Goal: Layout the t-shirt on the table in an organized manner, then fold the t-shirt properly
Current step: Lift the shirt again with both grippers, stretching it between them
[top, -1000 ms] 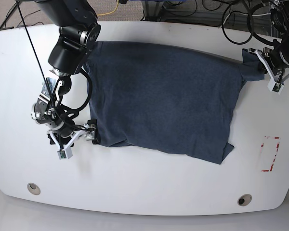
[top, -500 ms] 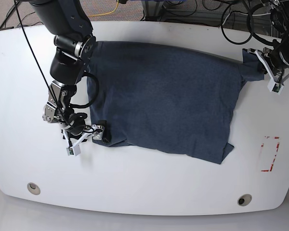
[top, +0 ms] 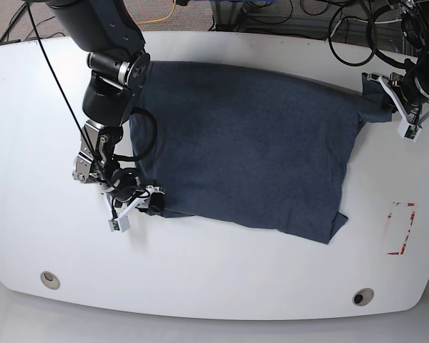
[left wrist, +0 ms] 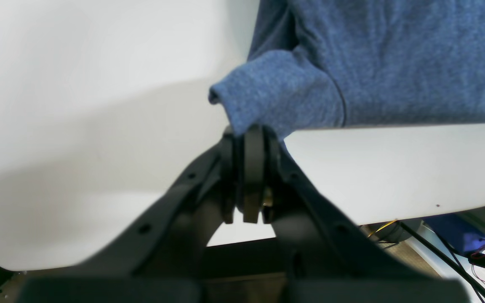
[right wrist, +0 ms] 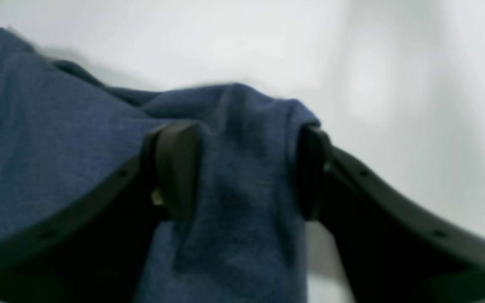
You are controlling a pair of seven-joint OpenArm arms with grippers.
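The dark slate-blue t-shirt (top: 250,150) lies spread, plain side up, across the white table (top: 222,286). At the shirt's far right, my left gripper (top: 386,96) holds a bunched sleeve. The left wrist view shows that gripper (left wrist: 253,134) shut on the sleeve's folded edge (left wrist: 276,101), just above the tabletop. My right gripper (top: 146,202) sits at the shirt's lower left corner. In the right wrist view it (right wrist: 242,168) is open, and its fingers (right wrist: 175,168) stand on either side of a raised ridge of shirt cloth (right wrist: 242,139).
A red-taped rectangle (top: 401,229) marks the table's right side. Round grey grommets sit near the front edge at left (top: 50,279) and right (top: 362,296). Cables (top: 343,21) lie behind the table. The table's edge (left wrist: 394,214) runs close to my left gripper.
My right arm has moved right along the shirt's lower left edge, bringing its gripper over the corner cloth. The left gripper and its sleeve have stayed put.
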